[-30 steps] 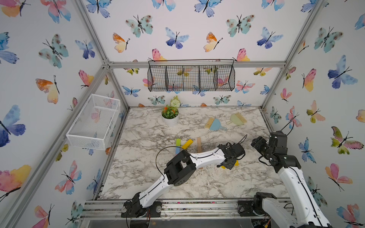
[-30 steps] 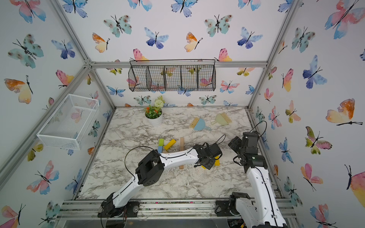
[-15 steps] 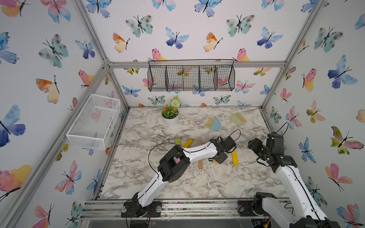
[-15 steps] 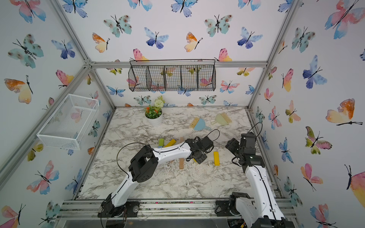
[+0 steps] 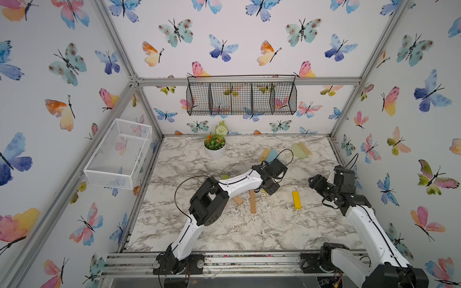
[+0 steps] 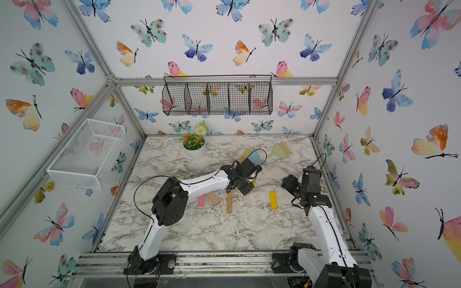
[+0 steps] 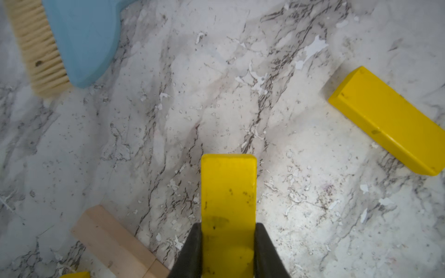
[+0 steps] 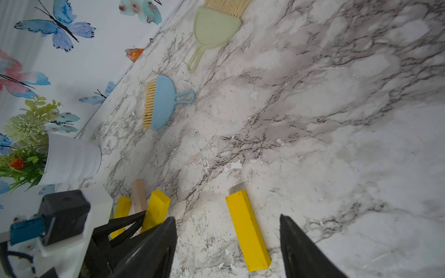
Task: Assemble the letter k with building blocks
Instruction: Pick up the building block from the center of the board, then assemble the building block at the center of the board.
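Stretching across worktop point(image 5: 249, 232), left arm point(image 5: 239, 183): jaws clamp held yellow block point(image 7: 228, 192); right arm point(image 5: 361, 219) bent, jaws wide, loose yellow block point(image 5: 296, 200) at its 9 o'clock.

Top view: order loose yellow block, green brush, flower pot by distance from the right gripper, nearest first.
1. loose yellow block, right beside the right gripper.
2. green brush, farther back.
3. flower pot, at the rear, far to the left.
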Controlling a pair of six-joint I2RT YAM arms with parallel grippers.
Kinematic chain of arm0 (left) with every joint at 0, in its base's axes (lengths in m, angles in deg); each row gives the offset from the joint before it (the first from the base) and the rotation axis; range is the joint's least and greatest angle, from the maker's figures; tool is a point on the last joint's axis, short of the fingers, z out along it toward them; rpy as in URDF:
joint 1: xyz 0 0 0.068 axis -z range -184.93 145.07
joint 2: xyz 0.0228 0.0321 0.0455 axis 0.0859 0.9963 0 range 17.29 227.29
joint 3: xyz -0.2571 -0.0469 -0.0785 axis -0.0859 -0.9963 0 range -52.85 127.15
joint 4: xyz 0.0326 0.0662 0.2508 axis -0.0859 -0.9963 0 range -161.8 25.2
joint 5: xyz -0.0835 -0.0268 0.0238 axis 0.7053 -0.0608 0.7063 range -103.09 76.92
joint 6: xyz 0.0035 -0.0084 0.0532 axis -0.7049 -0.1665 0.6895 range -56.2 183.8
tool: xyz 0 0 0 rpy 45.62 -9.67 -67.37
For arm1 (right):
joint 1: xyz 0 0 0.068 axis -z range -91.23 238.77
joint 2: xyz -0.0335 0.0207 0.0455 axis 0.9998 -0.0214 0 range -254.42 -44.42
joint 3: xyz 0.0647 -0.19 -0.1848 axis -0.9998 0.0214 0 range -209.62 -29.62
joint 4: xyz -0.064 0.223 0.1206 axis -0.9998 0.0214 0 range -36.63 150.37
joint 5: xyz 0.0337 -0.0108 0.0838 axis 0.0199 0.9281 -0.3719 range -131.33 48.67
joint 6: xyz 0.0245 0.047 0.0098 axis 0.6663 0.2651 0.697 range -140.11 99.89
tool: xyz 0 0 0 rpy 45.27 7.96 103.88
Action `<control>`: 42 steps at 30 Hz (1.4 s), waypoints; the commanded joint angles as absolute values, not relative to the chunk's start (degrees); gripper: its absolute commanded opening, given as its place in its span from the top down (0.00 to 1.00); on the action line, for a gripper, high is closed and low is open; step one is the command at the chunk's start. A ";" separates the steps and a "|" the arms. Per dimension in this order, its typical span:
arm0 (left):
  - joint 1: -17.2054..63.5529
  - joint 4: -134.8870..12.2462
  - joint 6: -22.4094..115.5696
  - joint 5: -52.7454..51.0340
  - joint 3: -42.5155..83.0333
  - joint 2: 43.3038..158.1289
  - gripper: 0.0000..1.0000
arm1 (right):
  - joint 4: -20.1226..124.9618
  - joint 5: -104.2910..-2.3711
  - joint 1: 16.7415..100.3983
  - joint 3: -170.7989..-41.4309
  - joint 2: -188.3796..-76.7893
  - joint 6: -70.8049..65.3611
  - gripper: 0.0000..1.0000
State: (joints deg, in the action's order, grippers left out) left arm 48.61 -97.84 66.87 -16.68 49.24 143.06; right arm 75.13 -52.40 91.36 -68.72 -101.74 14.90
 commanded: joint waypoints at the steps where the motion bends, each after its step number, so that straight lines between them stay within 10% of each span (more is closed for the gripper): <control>1: 46.72 -96.61 67.89 -14.18 47.73 141.48 0.82 | 74.16 -53.76 91.58 -68.21 -102.33 13.82 0.31; 42: 42.71 -94.51 65.61 -11.36 46.52 144.91 0.81 | 73.59 -56.43 91.58 -67.77 -104.44 14.08 0.31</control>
State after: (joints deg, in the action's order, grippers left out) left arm 43.06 -94.82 66.11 -12.68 45.81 144.00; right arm 73.93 -55.59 91.36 -68.54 -104.43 14.70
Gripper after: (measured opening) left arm 0.283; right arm 0.688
